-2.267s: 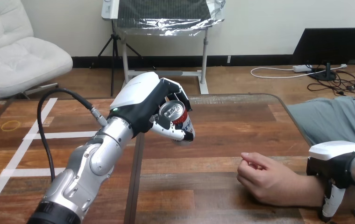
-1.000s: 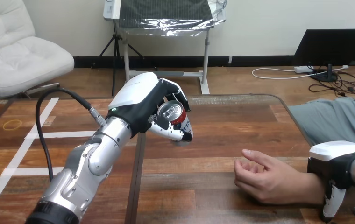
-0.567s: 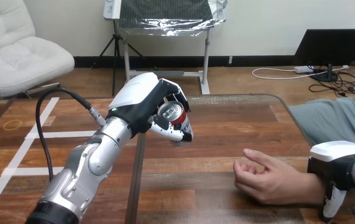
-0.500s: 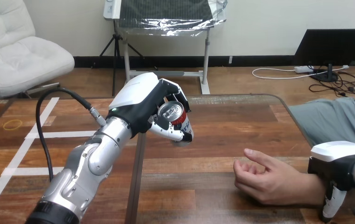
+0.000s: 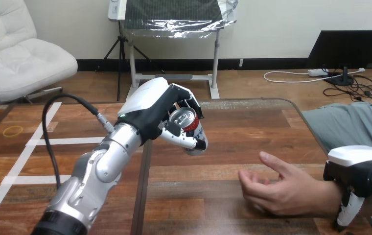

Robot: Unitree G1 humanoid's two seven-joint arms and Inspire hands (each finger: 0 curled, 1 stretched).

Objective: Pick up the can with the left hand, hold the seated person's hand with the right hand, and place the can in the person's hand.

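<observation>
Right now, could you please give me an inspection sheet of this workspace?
Surface: wooden table.
Job's things: can held above the table; person's hand resting on the table, fingers loosely open, apart from the can.
Clutter: white tape strips at the left.
Hands: left hand curled round the can; right hand at the person's wrist, grip not discernible.
Cables: nothing seen on the table.
Surroundings: person seated at the right.

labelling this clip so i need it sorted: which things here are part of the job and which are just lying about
Job: can, held in the left hand; the person's hand; right hand, clasping the person's wrist.
Lying about: yellow rubber band; white tape lines.
</observation>
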